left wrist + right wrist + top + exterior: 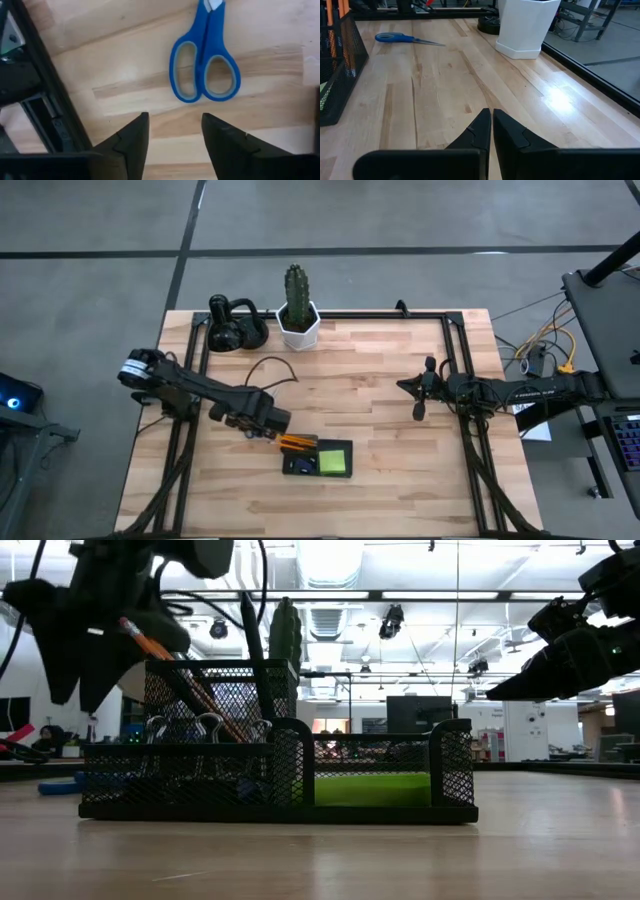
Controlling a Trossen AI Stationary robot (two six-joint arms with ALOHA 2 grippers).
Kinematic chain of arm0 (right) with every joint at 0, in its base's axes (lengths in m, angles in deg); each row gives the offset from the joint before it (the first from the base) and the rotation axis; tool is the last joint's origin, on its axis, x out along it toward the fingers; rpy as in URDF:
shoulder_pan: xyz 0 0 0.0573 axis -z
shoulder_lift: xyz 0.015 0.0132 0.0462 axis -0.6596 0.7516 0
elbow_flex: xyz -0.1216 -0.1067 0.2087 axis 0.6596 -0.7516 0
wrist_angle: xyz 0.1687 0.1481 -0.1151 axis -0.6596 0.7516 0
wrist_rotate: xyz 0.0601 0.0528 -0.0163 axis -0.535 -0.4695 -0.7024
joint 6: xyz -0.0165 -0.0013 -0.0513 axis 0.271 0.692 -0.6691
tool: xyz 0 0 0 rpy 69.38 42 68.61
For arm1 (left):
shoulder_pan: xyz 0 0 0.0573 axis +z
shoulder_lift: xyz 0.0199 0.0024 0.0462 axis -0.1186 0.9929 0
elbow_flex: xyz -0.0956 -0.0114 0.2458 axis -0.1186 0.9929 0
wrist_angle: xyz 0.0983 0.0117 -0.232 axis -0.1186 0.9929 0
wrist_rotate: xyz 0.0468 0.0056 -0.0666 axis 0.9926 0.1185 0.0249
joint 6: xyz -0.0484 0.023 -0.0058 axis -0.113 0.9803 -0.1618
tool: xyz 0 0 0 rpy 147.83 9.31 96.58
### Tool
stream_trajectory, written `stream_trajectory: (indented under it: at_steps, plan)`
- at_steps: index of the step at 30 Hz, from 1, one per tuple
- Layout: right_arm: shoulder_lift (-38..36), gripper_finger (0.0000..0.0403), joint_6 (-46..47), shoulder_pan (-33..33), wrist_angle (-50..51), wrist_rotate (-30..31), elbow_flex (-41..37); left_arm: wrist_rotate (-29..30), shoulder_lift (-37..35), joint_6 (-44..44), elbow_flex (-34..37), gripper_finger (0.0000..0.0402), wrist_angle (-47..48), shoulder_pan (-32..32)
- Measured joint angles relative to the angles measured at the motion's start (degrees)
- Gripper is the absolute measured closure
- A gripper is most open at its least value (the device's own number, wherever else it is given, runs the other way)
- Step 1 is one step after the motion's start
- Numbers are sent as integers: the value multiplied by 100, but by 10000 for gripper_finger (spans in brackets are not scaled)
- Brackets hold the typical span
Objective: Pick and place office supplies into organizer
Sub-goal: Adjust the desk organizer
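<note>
Hovering beside the black mesh organizer (pixel 318 458), the left gripper (pixel 174 135) has its fingers released; the flat blue-handled scissors (pixel 205 60) may slip on the wooden desk (pixel 380 380). The right gripper (pixel 491 130) waits clenched and empty.

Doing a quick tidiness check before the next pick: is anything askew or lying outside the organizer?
Yes. The blue-handled scissors lie flat on the bare table, outside the mesh organizer. An orange pencil leans at a slant in its tall compartment instead of standing upright. Nothing looks spilled or damaged.

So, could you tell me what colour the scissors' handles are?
Blue, clearest in the left wrist view: scissors.
</note>
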Motion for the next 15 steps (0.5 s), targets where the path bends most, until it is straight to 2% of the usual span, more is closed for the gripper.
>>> stream_trajectory:
  at_steps: [4,8,15]
  plan:
    - [-1,394,0,2,0,-1,0,21,-2,-6,278,231,-271,2]
    - [1,394,0,1,0,0,0,26,-5,6,586,231,-1006,23]
    - [27,394,-2,2,0,0,0,38,-59,44,717,231,-1044,58]
